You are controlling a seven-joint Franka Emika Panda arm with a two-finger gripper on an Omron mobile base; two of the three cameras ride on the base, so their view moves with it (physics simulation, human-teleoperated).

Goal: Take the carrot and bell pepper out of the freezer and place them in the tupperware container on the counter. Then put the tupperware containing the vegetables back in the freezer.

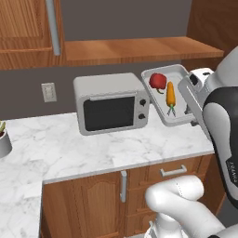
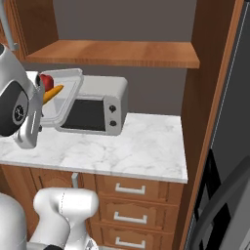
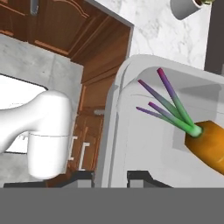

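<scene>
Presently the tupperware container (image 1: 179,74) is hanging steeply tilted above the tabletop (image 1: 93,148), beside the microwave (image 1: 111,103), with the bell pepper (image 1: 157,81) and carrot (image 1: 170,95) lying inside. The pincer (image 3: 110,177) is gripping its near rim, jaws nearly shut. Judgement: levelling the box before carrying it to the freezer (image 2: 229,146) is advisable, since the vegetables risk sliding out.
</scene>
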